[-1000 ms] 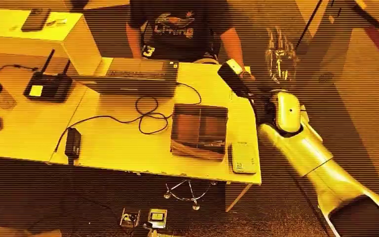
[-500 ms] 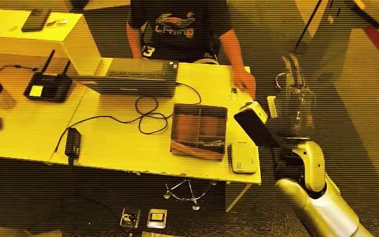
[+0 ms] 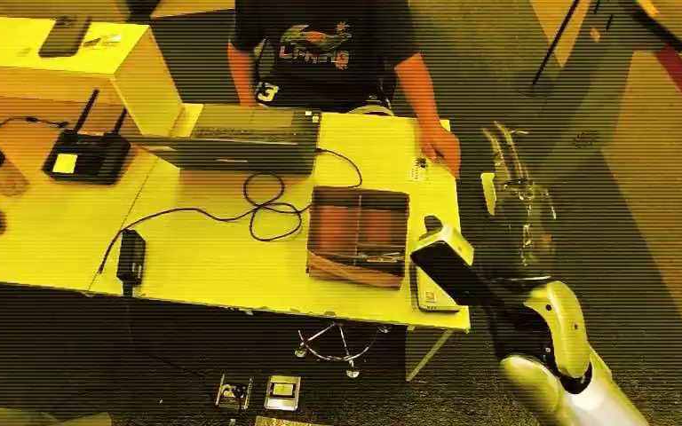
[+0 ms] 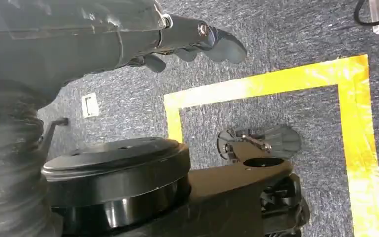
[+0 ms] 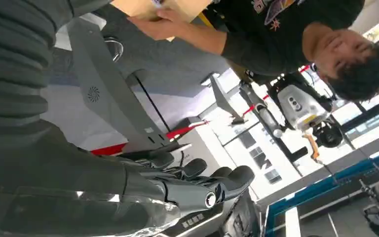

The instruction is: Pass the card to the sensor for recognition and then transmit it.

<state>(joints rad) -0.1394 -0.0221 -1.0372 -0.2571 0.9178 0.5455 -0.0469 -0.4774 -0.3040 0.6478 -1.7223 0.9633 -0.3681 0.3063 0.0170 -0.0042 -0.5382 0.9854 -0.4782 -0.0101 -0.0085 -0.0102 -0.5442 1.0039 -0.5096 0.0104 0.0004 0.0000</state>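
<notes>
- Holds the right hand (image 3: pixel 444 253) open and empty.
- Keeps the left hand (image 4: pixel 212 42) empty, loosely open, well apart from the sensor.

Person's dark T-shirt (image 3: pixel 320 44): chest print reads roughly "Living"; "3" near hem; other labels illegible.

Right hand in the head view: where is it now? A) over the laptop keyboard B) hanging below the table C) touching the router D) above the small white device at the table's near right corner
D: the right hand hangs above the white device beside the wooden box.
</notes>
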